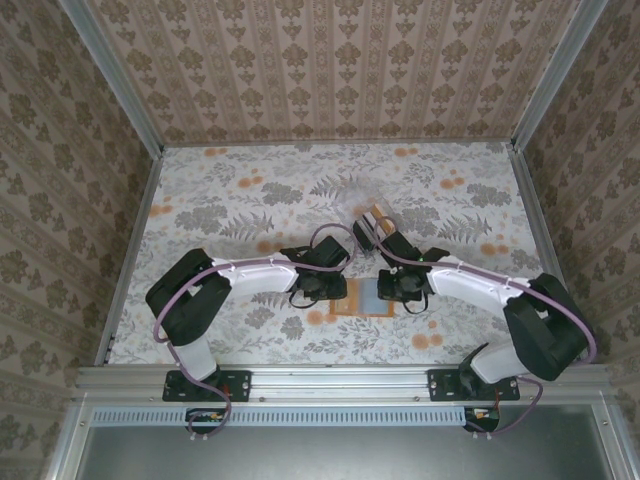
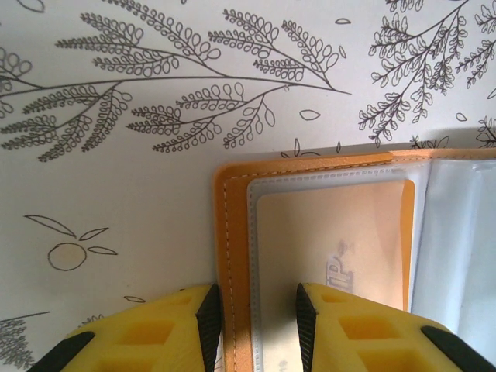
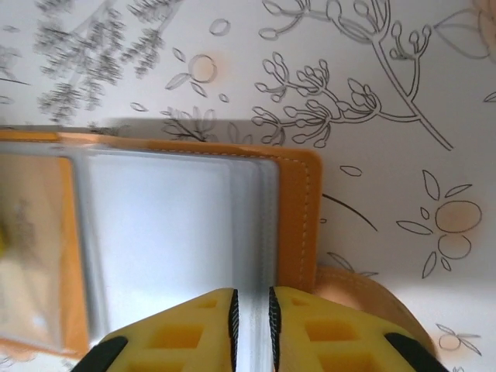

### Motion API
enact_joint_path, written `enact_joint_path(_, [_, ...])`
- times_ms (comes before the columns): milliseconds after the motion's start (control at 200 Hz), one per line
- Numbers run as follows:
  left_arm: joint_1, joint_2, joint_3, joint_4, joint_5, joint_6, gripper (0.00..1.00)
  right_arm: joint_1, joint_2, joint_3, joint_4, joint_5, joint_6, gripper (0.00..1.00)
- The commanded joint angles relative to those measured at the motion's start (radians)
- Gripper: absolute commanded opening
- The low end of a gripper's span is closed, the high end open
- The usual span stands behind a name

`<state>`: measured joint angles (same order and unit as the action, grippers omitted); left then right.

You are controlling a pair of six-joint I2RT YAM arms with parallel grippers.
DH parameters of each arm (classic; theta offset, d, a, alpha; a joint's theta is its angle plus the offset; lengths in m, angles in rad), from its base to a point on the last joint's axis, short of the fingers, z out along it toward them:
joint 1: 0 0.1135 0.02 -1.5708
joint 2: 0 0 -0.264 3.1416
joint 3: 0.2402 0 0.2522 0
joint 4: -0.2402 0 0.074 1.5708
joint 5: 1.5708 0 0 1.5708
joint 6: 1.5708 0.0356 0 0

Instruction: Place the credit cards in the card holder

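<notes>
The orange card holder (image 1: pixel 362 297) lies opened flat on the flowered cloth between my two grippers. My left gripper (image 2: pixel 253 310) stands astride its left stitched border (image 2: pixel 232 232), jaws apart, one pad beside the orange edge and one over a tan pocket (image 2: pixel 333 232). My right gripper (image 3: pixel 252 306) is nearly closed on the edge of the clear sleeves (image 3: pixel 256 232), next to the holder's right orange border (image 3: pixel 298 217). A pale sheet, perhaps a card, fills the sleeve (image 3: pixel 163 232). Credit cards (image 1: pixel 380 213) stand in a clear box behind the grippers.
The clear plastic box (image 1: pixel 368 205) sits at mid-table just beyond the right gripper (image 1: pixel 392 288). Patterned walls enclose the table on three sides, with metal rails (image 1: pixel 130 250) along the edges. The left gripper (image 1: pixel 337 290) and both forearms crowd the near middle.
</notes>
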<state>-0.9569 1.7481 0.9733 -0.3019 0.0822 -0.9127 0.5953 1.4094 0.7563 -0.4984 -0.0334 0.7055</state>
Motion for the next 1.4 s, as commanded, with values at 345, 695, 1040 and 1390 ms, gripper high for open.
enact_joint_path(345, [-0.006,0.039,-0.033,-0.040,0.033,-0.009,0.36,0.024,0.053,-0.002,0.304,-0.323,0.086,0.09])
enact_joint_path(695, [-0.005,0.029,-0.042,-0.031,0.026,-0.014,0.37,0.034,0.214,0.027,0.239,-0.258,0.076,0.08])
enact_joint_path(1040, [-0.005,0.011,-0.057,0.009,0.037,-0.011,0.43,0.034,0.243,-0.022,0.427,-0.372,0.140,0.09])
enact_joint_path(1390, [0.001,0.051,-0.045,-0.058,0.024,-0.031,0.37,0.032,0.155,0.000,0.303,-0.279,0.100,0.12])
